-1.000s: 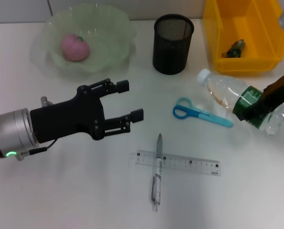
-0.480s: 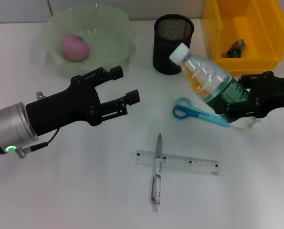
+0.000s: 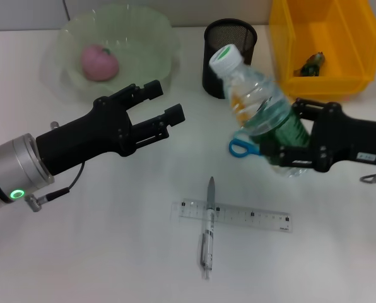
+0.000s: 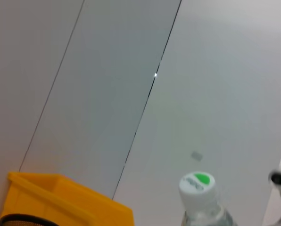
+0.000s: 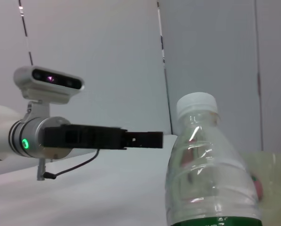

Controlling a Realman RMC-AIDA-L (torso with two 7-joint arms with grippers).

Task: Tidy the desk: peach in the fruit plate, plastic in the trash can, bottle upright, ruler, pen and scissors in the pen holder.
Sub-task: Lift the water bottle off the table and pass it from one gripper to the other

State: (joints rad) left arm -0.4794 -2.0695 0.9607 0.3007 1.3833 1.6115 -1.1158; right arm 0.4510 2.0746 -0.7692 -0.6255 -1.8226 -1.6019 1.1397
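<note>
1. My right gripper [image 3: 289,142] is clamped around the bottle [image 3: 258,108] at its green label; the bottle leans, cap toward the pen holder [image 3: 229,57].
2. My left gripper [image 3: 161,104] hangs above the desk [image 3: 99,252], fingers spread, holding nothing, just beside the fruit plate [image 3: 151,38].
3. Peach [image 3: 99,62] lies in the fruit plate.
4. Scissors [image 3: 241,148] lie partly hidden under the bottle.
5. Pen [image 3: 207,228] lies crossed over the ruler [image 3: 251,216].
6. Yellow bin [image 3: 320,44] holds a small dark object.
</note>
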